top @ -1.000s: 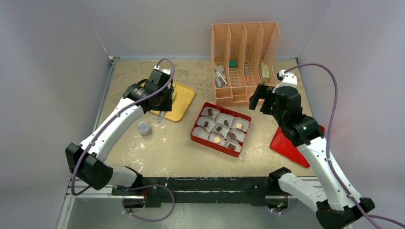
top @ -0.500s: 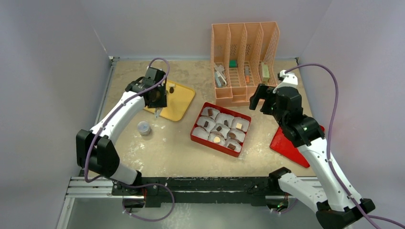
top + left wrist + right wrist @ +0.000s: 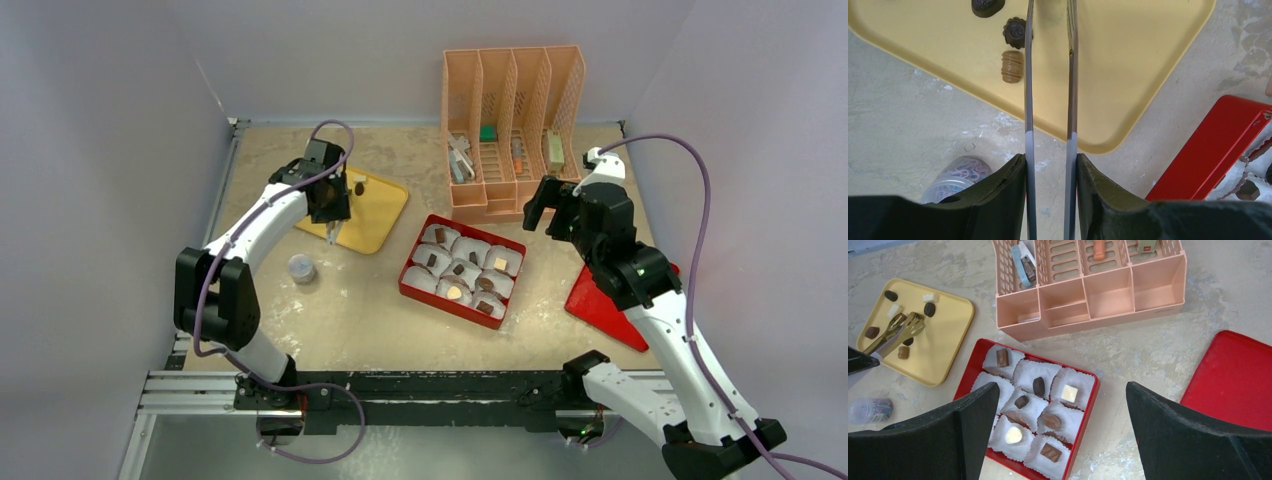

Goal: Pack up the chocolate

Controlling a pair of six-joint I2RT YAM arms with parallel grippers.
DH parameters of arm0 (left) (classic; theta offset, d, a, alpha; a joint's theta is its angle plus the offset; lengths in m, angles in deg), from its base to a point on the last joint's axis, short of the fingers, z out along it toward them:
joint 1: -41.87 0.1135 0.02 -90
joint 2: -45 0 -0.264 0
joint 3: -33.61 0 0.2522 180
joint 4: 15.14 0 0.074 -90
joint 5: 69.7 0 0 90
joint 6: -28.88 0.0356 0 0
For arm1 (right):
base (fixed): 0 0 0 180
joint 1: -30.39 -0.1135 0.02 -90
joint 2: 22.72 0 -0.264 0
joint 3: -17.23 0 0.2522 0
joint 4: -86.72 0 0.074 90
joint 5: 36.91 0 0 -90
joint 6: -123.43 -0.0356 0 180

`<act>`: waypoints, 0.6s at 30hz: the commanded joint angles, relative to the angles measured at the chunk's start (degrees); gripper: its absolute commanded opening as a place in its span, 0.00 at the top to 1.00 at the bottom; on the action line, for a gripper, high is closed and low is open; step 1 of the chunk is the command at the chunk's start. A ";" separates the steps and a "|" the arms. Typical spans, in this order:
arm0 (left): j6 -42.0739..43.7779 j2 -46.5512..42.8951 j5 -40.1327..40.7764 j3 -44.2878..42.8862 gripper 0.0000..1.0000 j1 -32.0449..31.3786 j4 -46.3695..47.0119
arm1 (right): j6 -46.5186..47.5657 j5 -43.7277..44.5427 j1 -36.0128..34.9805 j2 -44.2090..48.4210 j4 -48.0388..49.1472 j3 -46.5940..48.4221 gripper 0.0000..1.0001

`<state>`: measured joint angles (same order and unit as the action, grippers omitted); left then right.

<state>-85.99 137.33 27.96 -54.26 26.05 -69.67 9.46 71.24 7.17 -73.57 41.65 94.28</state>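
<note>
Several chocolate pieces, dark, tan and white, lie on the yellow tray [image 3: 372,212]; the left wrist view shows a tan one [image 3: 1012,66] and a dark round one [image 3: 1017,32]. Others sit in white paper cups in the red box [image 3: 412,288], also in the right wrist view [image 3: 1083,410]. My left gripper [image 3: 328,205] [image 3: 1048,165] is shut on metal tongs [image 3: 1029,100], whose gold tips [image 3: 903,326] hover slightly apart over the tray, empty. My right gripper [image 3: 548,205] [image 3: 1061,390] is open and empty, raised right of the box.
A peach desk organizer [image 3: 510,130] with small items stands at the back. A red lid [image 3: 600,300] lies at the right under my right arm. A small jar of paper clips [image 3: 301,268] stands left of the box, near the tray.
My left arm has come down and the gripper with the tongs has shifted slightly back over the tray. The right arm has not moved.
</note>
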 commanded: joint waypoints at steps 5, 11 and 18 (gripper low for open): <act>0.95 2.41 -1.04 -2.05 0.63 1.66 4.74 | 0.19 0.56 0.19 0.85 1.26 -0.31 0.01; 1.30 2.82 -1.25 -2.42 0.64 1.75 4.61 | 0.32 0.62 0.19 0.26 1.34 -0.18 0.01; 1.23 2.06 -2.19 -2.59 0.77 1.75 3.85 | 0.15 0.22 0.15 -0.29 1.69 -0.23 0.01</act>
<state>-85.53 140.98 26.71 -54.30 27.34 -67.25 9.46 71.42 7.17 -73.72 41.67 93.88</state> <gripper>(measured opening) 0.354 0.987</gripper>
